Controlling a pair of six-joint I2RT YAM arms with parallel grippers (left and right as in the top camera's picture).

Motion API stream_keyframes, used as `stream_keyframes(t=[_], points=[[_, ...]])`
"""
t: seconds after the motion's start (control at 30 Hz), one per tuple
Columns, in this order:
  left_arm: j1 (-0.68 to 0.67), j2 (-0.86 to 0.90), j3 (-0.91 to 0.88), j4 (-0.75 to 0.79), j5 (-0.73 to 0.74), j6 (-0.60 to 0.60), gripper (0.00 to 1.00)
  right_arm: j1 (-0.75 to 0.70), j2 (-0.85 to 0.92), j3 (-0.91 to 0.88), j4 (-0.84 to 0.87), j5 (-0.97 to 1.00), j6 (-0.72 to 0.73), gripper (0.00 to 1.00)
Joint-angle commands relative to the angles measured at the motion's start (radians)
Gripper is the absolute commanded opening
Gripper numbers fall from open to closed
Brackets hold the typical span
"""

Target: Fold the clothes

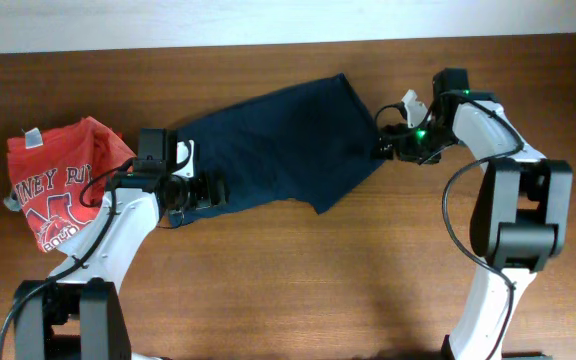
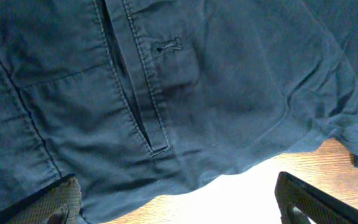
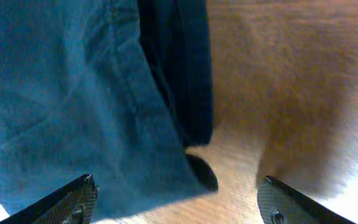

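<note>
The clothes (image 1: 288, 140), a pair of dark navy shorts, lie spread flat across the middle of the wooden table (image 1: 368, 280), slanting from the near left up toward the far right. The left gripper (image 1: 206, 190) sits low at the shorts' left end with its 2 fingers (image 2: 55, 200) wide apart, clamped on nothing. Seen from its wrist, the cloth fills the space ahead and comes down between the fingertips on 1 side, with bare wood showing on the other. A stitched fly opening (image 2: 135, 93) and 1 buttonhole (image 2: 166, 46) lie just beyond.

The right gripper (image 1: 386, 142) is at the shorts' right edge. Its fingers (image 3: 73, 200) also stand apart, and a folded hem of the cloth hangs down between them, closer to 1 finger, with wood by the other. Whether any fingertip touches the cloth I cannot tell.

A red printed T-shirt (image 1: 58, 185) lies bunched at the table's left. The left arm crosses its near corner, and it lies apart from the shorts.
</note>
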Motion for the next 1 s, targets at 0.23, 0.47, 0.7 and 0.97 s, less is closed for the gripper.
stream_keyframes(t=[0.23, 0.47, 0.7, 0.97], points=[[-0.002, -0.013, 0.006, 0.003, -0.019, 0.016, 0.99, 0.058, 0.065, -0.005, 0.073, -0.064, 0.019, 0.86], [-0.002, -0.013, 0.006, 0.001, -0.018, 0.016, 0.99, 0.068, 0.072, -0.004, 0.081, 0.05, 0.103, 0.04], [-0.002, -0.013, 0.006, -0.03, -0.018, 0.016, 0.99, -0.001, 0.072, -0.004, -0.138, 0.229, 0.103, 0.04], [-0.002, -0.013, 0.006, -0.087, -0.018, 0.016, 0.99, -0.103, 0.072, -0.005, -0.393, 0.396, 0.106, 0.04]])
